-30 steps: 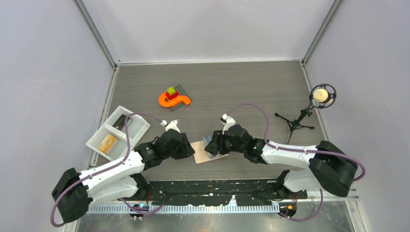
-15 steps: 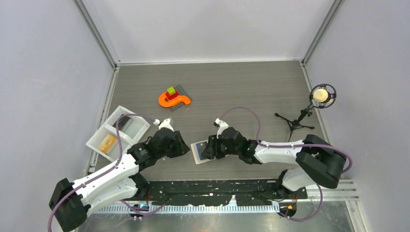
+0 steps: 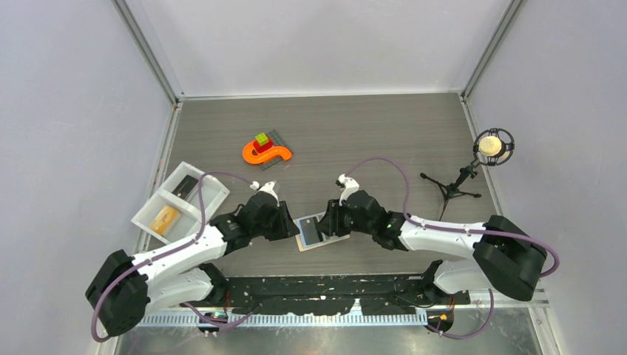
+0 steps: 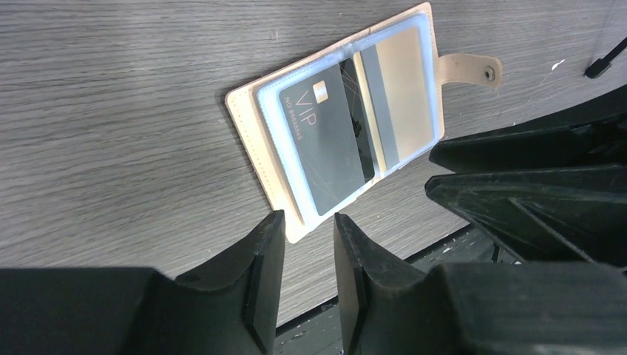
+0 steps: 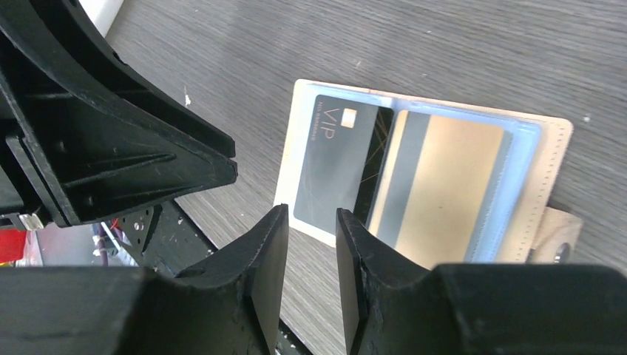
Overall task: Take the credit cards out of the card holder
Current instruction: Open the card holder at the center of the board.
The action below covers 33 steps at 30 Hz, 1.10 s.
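Card holder (image 4: pixel 266 159) lies open flat on the table (image 3: pixel 355 140). Your L gripper (image 4: pixel 307 222) is at its 9, R gripper (image 5: pixel 310 214) at its 3. Both jaws narrow, gripping nothing. Dark card (image 4: pixel 325 144) reads "VIP", gold card (image 4: pixel 403 81) shows mag stripe; both sleeved. Room at 12; base rail (image 3: pixel 325 285) close at 6.

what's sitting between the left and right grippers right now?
The open card holder, flat on the table, dark VIP card in one sleeve. The top view shows it between left gripper and right gripper; both wrist views agree.
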Each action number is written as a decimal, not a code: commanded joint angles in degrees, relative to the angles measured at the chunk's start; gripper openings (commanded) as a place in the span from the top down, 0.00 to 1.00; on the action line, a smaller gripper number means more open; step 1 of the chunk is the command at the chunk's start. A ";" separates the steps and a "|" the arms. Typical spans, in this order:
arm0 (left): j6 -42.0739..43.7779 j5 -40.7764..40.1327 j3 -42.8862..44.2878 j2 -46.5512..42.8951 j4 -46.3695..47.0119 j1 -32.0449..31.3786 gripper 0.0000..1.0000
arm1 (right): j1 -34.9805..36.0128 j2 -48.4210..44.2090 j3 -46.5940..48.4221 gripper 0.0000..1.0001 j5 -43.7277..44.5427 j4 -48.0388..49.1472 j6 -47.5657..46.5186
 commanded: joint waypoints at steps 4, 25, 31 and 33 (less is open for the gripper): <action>1.62 4.53 0.32 6.71 11.59 0.19 0.73 | -2.24 0.47 1.66 0.66 -0.98 -0.35 -2.77; 2.45 1.95 -3.22 19.80 17.89 0.19 0.84 | -4.46 11.79 6.19 0.63 -4.59 0.39 -4.35; 2.97 0.63 -2.98 19.56 15.46 0.18 0.84 | -6.24 12.02 5.82 0.63 -4.56 0.08 -4.99; 2.98 0.53 -2.92 19.46 15.38 0.19 0.83 | -6.60 12.05 5.93 0.63 -4.67 -0.15 -5.09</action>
